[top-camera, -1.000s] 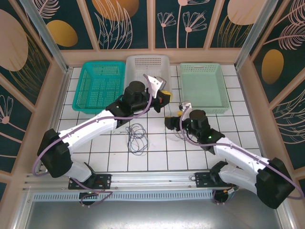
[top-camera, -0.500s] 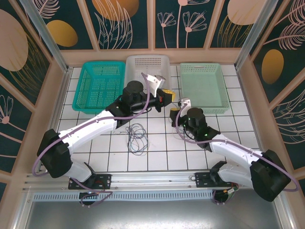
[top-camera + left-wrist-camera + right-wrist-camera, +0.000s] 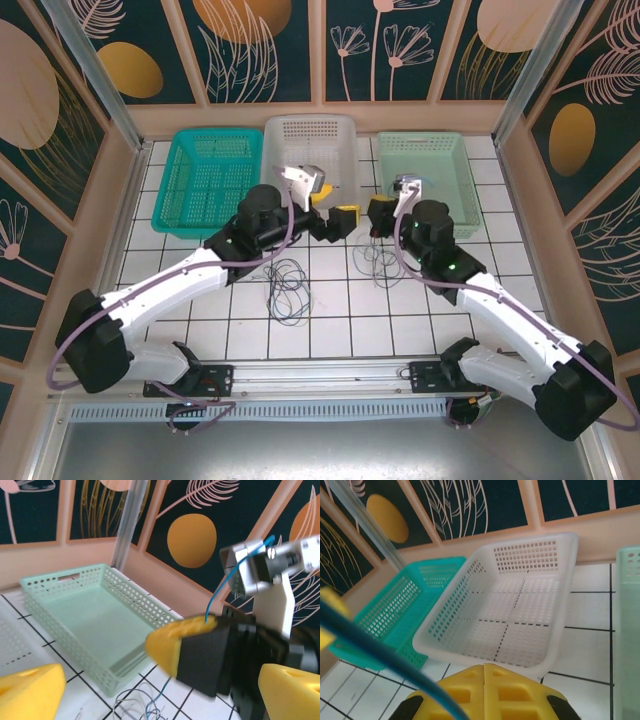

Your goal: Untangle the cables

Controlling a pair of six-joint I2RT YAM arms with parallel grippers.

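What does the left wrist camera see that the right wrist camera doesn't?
Extra in the left wrist picture: the cable tangle on the tiles, the wide-apart yellow fingertips of the left end effector, and the inside of the mint basket. Extra in the right wrist picture: the teal basket and most of the white basket. Both share the right end effector, shut on a thin blue cable, plus a bit of mint basket and white tiles.

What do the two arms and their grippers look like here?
Both the left arm and right arm have white shells, black joints and a purple cable looped alongside. The left gripper and right gripper have yellow fingers on black mounts, with silver wrist brackets.
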